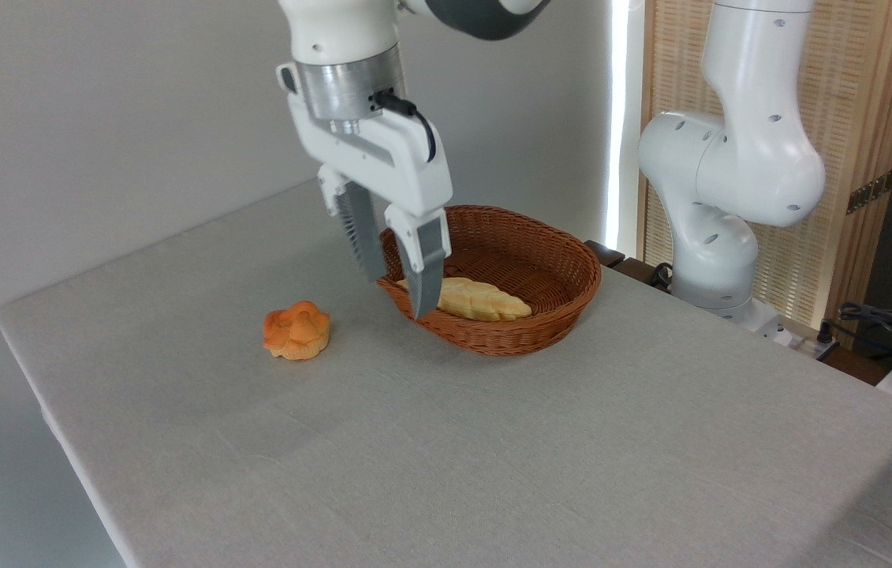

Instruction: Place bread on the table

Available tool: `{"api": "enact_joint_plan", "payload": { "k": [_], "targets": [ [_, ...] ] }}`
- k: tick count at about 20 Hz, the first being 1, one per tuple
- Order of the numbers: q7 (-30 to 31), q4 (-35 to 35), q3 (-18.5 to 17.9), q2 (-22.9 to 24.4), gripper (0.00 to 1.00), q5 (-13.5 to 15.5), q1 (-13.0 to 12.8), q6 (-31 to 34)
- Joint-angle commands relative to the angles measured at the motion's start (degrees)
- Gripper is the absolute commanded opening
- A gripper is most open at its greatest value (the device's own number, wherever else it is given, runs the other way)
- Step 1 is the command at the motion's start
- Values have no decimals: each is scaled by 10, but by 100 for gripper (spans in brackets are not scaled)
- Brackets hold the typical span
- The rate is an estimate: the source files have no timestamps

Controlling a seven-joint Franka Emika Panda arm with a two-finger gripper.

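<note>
Soft, even daylight fills a sharp, well-exposed view; a bright overexposed strip of light (617,118) glares behind the basket (564,272); faint soft shadows lie on the table (493,442) beneath the bun (297,330); no visible blur or edge distortion.

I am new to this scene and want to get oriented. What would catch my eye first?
First, the white gripper, its fingers open, at the near-left rim of the brown wicker basket. Inside lies the pale yellow bread. Left of the basket, an orange bun sits on the grey table.
</note>
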State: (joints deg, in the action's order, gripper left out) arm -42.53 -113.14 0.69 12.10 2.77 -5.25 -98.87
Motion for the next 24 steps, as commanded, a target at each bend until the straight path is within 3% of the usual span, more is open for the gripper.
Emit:
{"api": "enact_joint_plan", "payload": {
  "k": [1,5,9,15,17,24],
  "targets": [
    [-44,-39,-1,55,100,8,-34,51],
    [-112,-70,-1,85,100,8,-74,83],
    [-127,-106,17,96,100,3,-114,80],
    [-127,-165,41,96,100,0,-154,-1],
    [-128,-181,56,94,100,0,-154,-39],
    [-165,-202,70,86,100,0,-148,-49]
  ]
}}
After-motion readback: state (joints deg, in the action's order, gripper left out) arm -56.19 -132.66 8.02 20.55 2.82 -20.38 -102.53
